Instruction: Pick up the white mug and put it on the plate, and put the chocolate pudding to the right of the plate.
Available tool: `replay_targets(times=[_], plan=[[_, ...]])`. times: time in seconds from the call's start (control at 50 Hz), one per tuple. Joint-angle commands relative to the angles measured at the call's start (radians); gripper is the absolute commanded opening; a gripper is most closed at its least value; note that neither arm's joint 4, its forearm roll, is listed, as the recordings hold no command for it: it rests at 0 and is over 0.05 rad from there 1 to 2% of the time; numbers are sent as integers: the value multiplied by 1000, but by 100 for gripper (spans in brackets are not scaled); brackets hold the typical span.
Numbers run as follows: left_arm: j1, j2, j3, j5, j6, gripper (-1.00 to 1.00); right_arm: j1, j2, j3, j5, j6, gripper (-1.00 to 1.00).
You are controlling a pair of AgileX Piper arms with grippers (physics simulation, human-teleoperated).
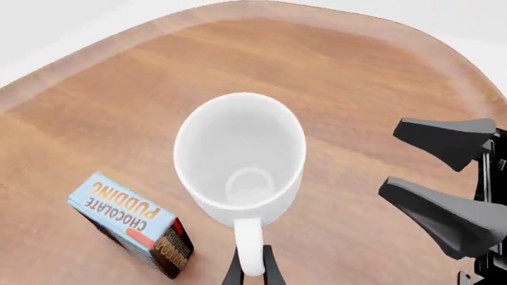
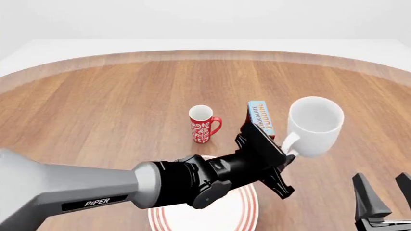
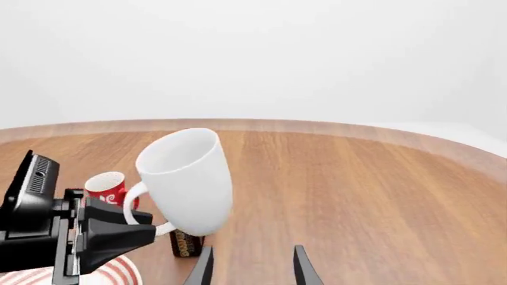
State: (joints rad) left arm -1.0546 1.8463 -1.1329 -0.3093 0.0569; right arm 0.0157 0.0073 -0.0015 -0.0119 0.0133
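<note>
Left gripper (image 2: 290, 155) has the white mug (image 2: 314, 126) pinched by its handle, lifted clear of the counter (image 2: 115, 106), right of the chocolate pudding (image 2: 260, 118). Right gripper (image 3: 252, 261) waits, fingers apart. Next, I'd say: carry it back to the near plate (image 2: 241, 211).

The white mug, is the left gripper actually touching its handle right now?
Touching. In the left wrist view the left gripper has its fingers closed on the loop handle of the white mug; the right wrist view shows the mug lifted off the table.
</note>
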Motion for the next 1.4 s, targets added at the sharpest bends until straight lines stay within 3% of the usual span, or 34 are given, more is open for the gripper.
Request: replay_targets(times=[0.02,0.68,1.4], plan=[[-5,-111,107,-33,15,-100,-1,-1,0,1,0,100],[-41,-332,269,-18,46,-100,1,-6,-4,6,-3,100],[29,-512,452,-28,41,-100,4,-6,-4,5,-3,100]])
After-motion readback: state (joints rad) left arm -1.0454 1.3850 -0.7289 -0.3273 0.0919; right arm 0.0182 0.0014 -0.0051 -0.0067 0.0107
